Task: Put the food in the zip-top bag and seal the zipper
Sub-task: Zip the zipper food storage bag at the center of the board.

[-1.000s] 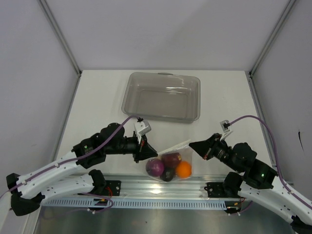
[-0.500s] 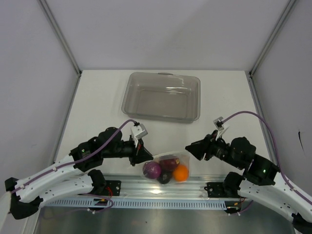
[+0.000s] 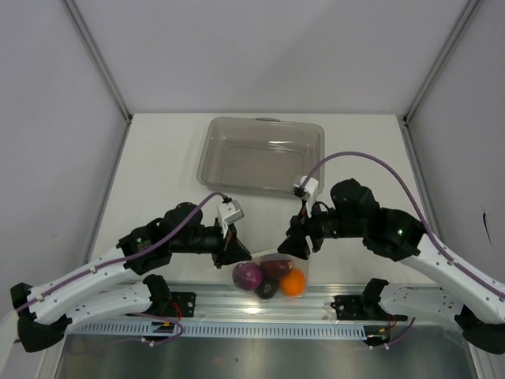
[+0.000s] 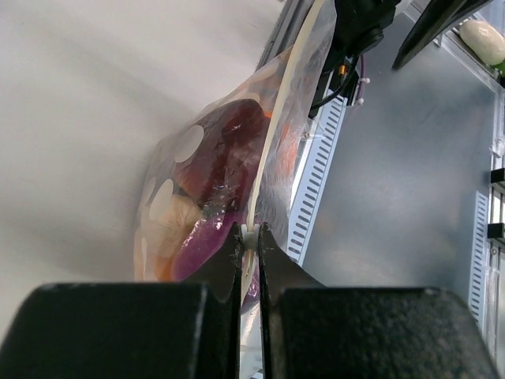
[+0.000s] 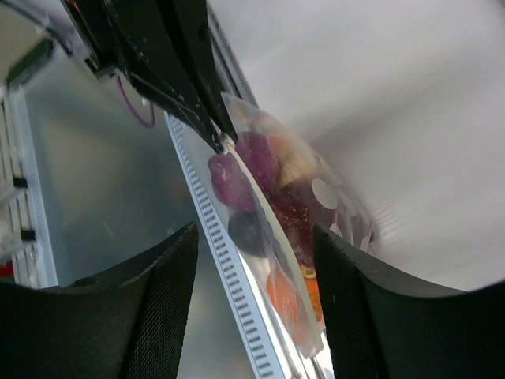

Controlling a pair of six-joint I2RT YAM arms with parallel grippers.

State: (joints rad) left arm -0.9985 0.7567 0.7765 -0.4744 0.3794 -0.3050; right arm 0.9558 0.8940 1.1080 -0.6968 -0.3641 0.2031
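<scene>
The clear zip-top bag point(image 3: 274, 273) hangs above the table's near edge with the food inside: a purple ball point(image 3: 248, 275), a dark red fruit point(image 3: 277, 265), an orange point(image 3: 293, 283) and a blackish fruit point(image 3: 268, 288). My left gripper point(image 3: 235, 251) is shut on the left end of the zipper point(image 4: 278, 110), the pale strip pinched between its tips point(image 4: 250, 237). My right gripper point(image 3: 298, 247) hangs open over the bag's right end. In the right wrist view the bag point(image 5: 276, 213) and its zipper point(image 5: 293, 264) run between the spread fingers point(image 5: 158, 292), touching neither.
The rigid grey tray point(image 3: 267, 121) stands empty at the back centre of the table. An aluminium rail point(image 3: 260, 305) with the arm bases runs along the near edge just below the bag. White walls close in both sides.
My right gripper has opened and swung left and up, from beside the bag's right corner to above it. The bag and left gripper barely moved.
</scene>
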